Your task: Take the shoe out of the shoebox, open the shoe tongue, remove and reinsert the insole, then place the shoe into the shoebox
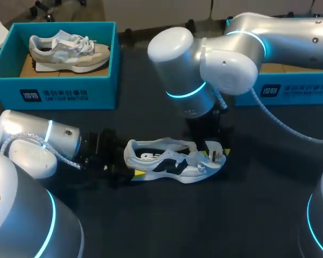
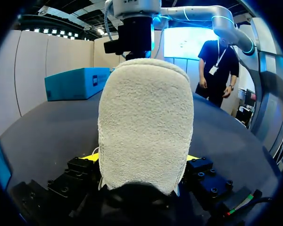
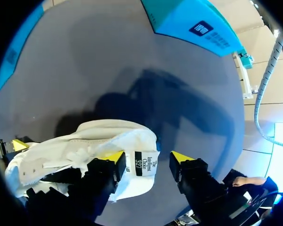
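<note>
We are at the tongue-opening step. The shoe [image 1: 172, 161] lies on the table [image 1: 231, 215], its heel clamped in our left gripper [image 2: 141, 157]. Our right gripper [image 3: 147, 157] stands apart astride the tongue [image 3: 144, 165]. Next, we judge, it must pinch the tongue and lift.

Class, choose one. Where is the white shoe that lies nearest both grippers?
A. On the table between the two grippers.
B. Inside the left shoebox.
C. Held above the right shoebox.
A: the white shoe lies on the table, with the left gripper at one end and the right gripper at the other.
</note>
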### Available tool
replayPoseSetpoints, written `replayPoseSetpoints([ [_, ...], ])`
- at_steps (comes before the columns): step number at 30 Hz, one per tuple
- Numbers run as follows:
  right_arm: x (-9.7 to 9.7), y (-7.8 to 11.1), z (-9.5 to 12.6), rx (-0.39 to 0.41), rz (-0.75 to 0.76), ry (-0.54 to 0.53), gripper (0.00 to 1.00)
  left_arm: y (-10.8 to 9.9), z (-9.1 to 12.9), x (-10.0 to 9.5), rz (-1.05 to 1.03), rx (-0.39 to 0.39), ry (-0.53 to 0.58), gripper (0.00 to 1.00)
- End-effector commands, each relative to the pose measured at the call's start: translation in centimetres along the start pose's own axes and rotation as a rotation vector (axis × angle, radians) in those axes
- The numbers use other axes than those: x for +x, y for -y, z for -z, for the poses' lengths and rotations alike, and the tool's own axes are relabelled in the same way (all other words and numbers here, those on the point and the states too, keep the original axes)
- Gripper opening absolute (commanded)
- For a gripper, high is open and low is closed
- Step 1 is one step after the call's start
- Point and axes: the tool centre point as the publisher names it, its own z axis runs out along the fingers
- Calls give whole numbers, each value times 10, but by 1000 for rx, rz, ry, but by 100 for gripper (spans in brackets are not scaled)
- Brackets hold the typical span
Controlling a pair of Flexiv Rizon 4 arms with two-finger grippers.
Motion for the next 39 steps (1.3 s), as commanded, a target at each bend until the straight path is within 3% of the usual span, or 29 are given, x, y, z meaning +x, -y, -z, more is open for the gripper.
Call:
replayPoseSetpoints([
  [1,4,1,14,-20,0,16,69,-5,-1,-4,0,-3,0,0],
  [12,17,-7,46,-78,27,39,72,-5,-1,-4,0,-3,0,0],
  [22,35,-19,73,-130,94,66,63,-5,-1,-4,0,-3,0,0],
  [29,53,-21,84,-178,159,29,47,-5,-1,-4,0,-3,0,0],
  [34,60,-18,90,-233,237,-53,24,-5,-1,-4,0,-3,0,0],
  [36,64,-17,94,-265,295,-103,6,-5,-1,-4,0,-3,0,0],
  [39,70,-15,99,-291,404,-154,0,-5,-1,-4,0,-3,0,0],
])
